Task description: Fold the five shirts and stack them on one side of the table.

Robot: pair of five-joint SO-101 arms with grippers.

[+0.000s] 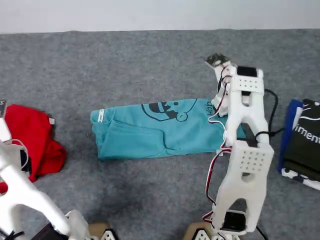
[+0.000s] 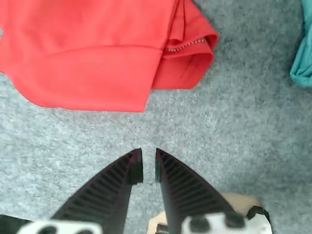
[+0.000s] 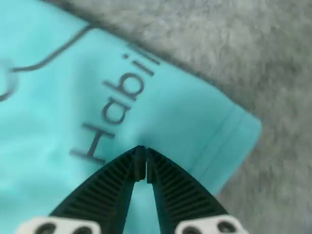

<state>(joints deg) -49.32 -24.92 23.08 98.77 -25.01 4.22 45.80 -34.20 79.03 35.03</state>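
A teal shirt (image 1: 150, 132) lies folded into a long strip across the middle of the grey mat. My right gripper (image 3: 144, 163) is down at its right end, shut, with its tips just over the printed teal fabric (image 3: 73, 73). The right arm (image 1: 245, 150) covers that end of the shirt in the high view. A crumpled red shirt (image 1: 35, 140) lies at the left edge. My left gripper (image 2: 148, 168) hovers over bare mat just short of the red shirt (image 2: 97, 48), its fingers slightly apart with nothing between them.
A folded stack topped by a black printed shirt (image 1: 305, 140), with a blue one beneath, sits at the right edge. Grey mat (image 1: 150, 65) lies bare behind and in front of the teal shirt. The left arm (image 1: 20, 195) stands at the front left.
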